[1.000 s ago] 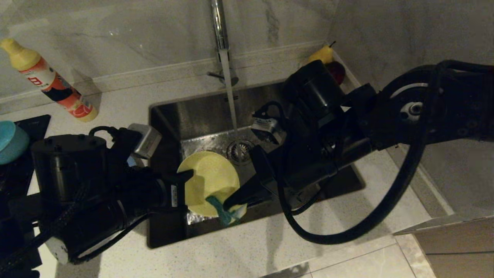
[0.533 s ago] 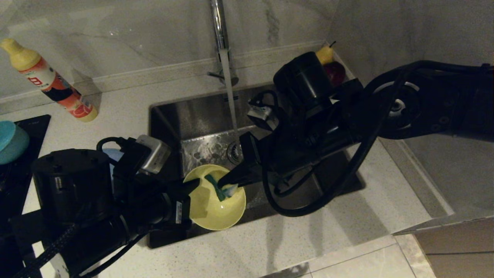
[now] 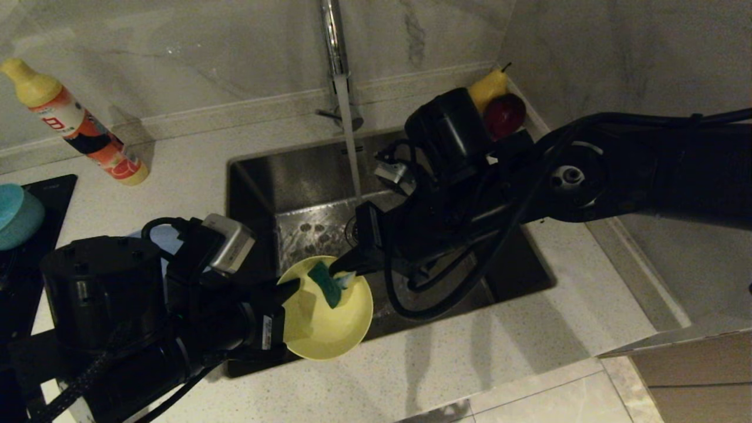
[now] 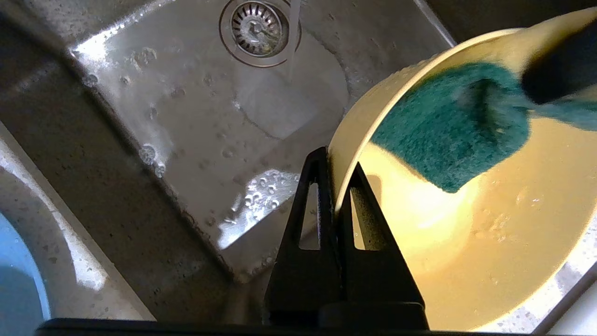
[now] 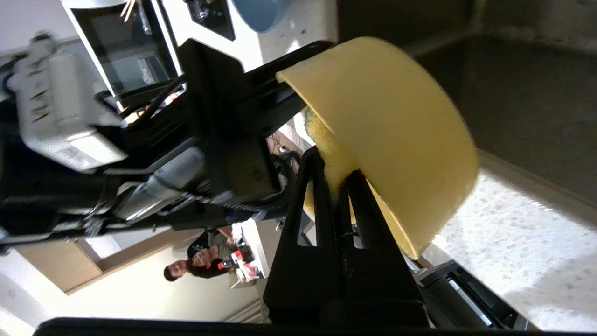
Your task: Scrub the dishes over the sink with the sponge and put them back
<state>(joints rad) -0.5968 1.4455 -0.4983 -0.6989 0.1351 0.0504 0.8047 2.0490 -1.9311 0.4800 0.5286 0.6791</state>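
Observation:
My left gripper (image 3: 292, 289) (image 4: 336, 161) is shut on the rim of the pale-yellow bowl (image 3: 329, 317) (image 4: 466, 242). It holds the bowl tilted, opening upward, over the front of the sink (image 3: 294, 170) (image 4: 186, 93). My right gripper (image 3: 343, 273) (image 5: 333, 165) is shut on one end of the sponge (image 3: 325, 285) (image 4: 454, 135) (image 5: 326, 149). The sponge's green face lies against the bowl's inside near the far rim. The teal bowl (image 3: 17, 214) sits at the far left. A blue dish edge (image 4: 18, 275) shows on the counter beside the sink.
Water runs from the chrome tap (image 3: 335, 41) onto the drain (image 4: 255, 25). A dish-soap bottle (image 3: 76, 126) stands on the counter at the back left. A pear (image 3: 487, 85) and a red fruit (image 3: 504, 114) sit at the sink's back right corner. A person (image 5: 200, 261) appears in the background.
The bowl has shifted toward the sink's front edge. My right gripper carried the sponge from the bowl's lower rim into its inside.

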